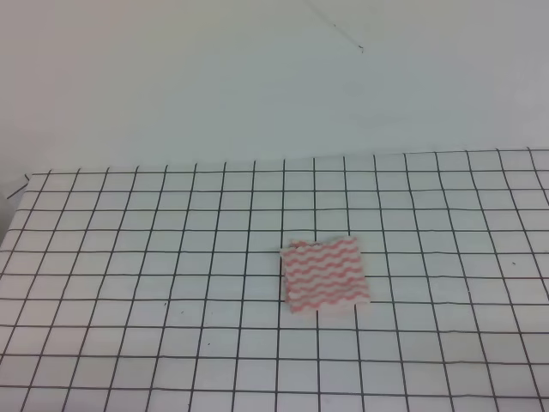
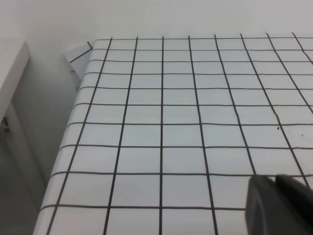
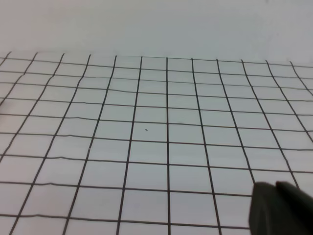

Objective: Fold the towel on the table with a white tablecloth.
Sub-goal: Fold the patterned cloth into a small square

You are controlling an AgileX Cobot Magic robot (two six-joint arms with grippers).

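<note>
Both arms' dark fingers (image 2: 279,205) (image 3: 281,208) low over gridded tablecloth (image 2: 161,132), off towel (image 1: 324,275).

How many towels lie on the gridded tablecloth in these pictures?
1. The towel, striped pink-red and white, lies flat slightly right of the middle of the table in the high view. Neither wrist view shows it, and nothing in view could hide another.

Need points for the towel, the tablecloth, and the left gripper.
towel (image 1: 323,275), exterior high view, middle of the striped cloth.
tablecloth (image 1: 129,257), exterior high view, bare grid left of the towel.
left gripper (image 2: 279,205), left wrist view, dark body at bottom right corner.
</note>
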